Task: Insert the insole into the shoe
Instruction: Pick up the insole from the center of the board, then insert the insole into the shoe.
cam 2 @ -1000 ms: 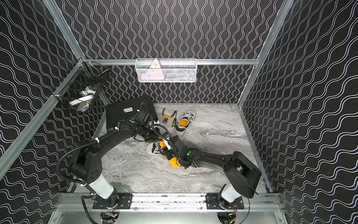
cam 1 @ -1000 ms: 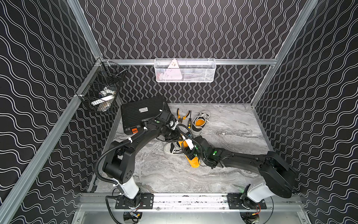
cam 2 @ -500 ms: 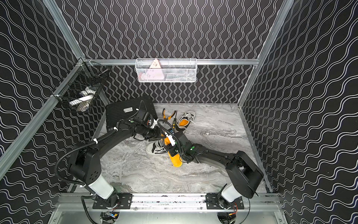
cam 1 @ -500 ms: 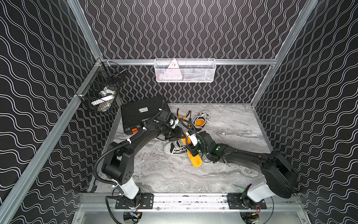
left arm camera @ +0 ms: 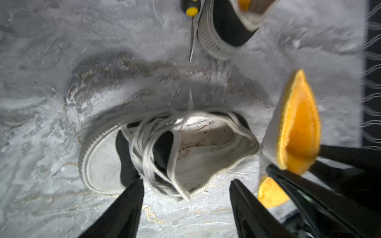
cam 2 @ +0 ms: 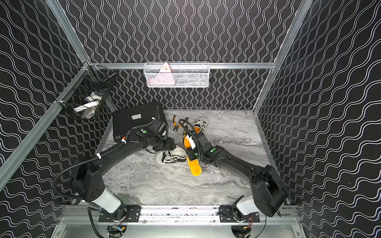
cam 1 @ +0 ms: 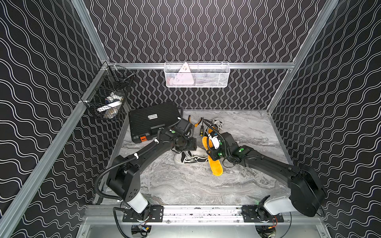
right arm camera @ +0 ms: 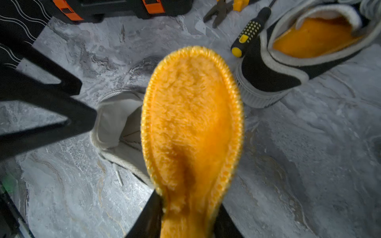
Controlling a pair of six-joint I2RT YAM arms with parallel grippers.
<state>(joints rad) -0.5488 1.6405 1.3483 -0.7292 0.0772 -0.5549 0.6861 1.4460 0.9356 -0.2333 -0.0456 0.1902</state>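
On the marble-patterned desk (cam 1: 185, 185) a black and white shoe (cam 1: 191, 159) lies about in the middle, its toe turned toward the left edge and its opening facing up, with the laces loose over the tongue. The left fingers (left arm camera: 245, 206) hang just above the lace area of this shoe; they stand wide apart and hold nothing. The right fingers (right arm camera: 148, 220) are closed on the orange fleecy insole (right arm camera: 191, 123) and pinch it at its narrow part, so the material is squeezed between them. The insole is not in the shoe: it is held in the air just beside the heel end, on the side toward the right edge. In both top views one end of it points down toward the near edge and the other end rises toward the far edge. Whether the low end touches the desk, I cannot tell. Nearer the far edge lies a second shoe (right arm camera: 268, 76), which has an orange lining inside. A screwdriver (right arm camera: 249, 31) lies just beside it and pliers (right arm camera: 218, 10) lie near. A black case (cam 1: 152, 119) sits in the far left corner.
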